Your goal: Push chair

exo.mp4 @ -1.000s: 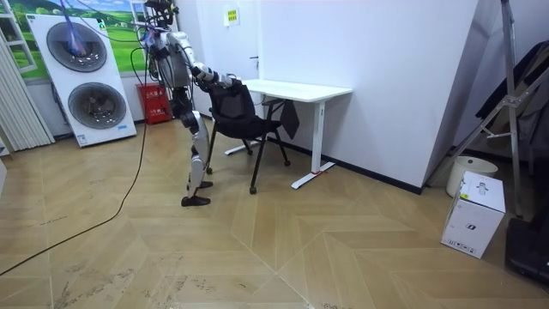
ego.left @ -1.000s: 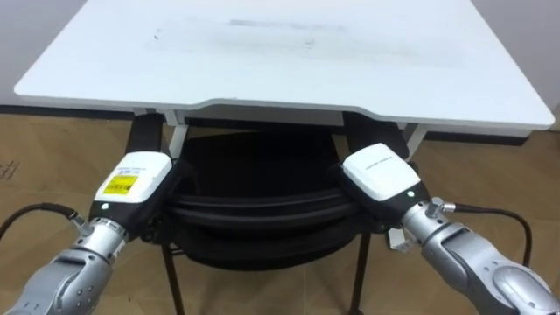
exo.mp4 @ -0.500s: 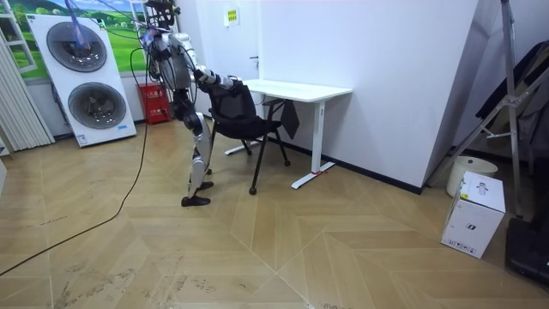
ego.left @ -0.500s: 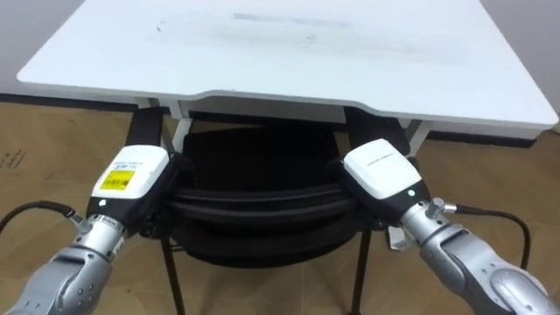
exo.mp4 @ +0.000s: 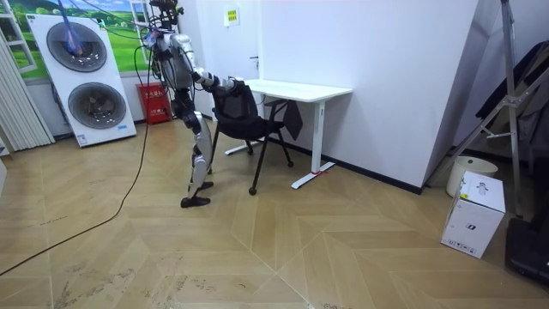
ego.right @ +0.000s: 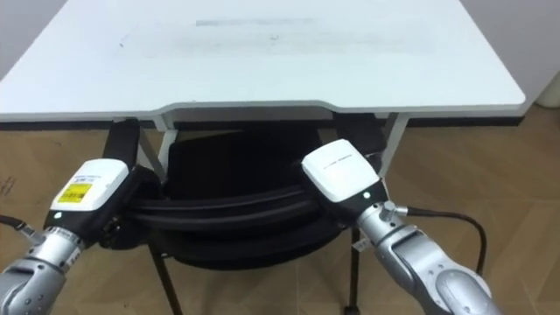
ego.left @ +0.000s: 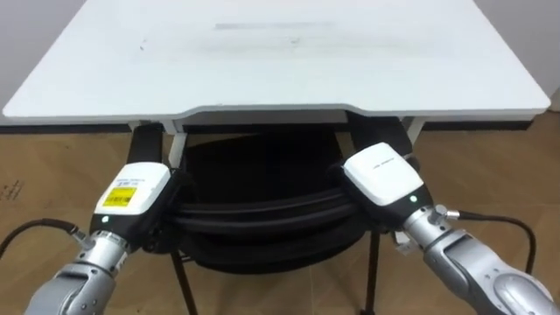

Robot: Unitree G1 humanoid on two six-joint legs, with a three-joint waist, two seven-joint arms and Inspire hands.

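Touching the chair (ego.left: 262, 210) back, left hand (ego.left: 131, 194) and right hand (ego.left: 383, 175) face the desk (ego.left: 280, 70).

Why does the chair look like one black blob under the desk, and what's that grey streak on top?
Left eye view: the black chair sits in the shadow of the white desk, so its seat shows little detail. Right eye view: the grey streak looks like a smudge or faint reflection; I cannot tell which. Room view: the light is even.

A pale herringbone wooden floor (exo.mp4: 300, 249) met white walls (exo.mp4: 386, 69). A white rectangular surface (exo.mp4: 296, 88) stood by one wall, stacked white washing machines (exo.mp4: 81, 81) at the room view's left.
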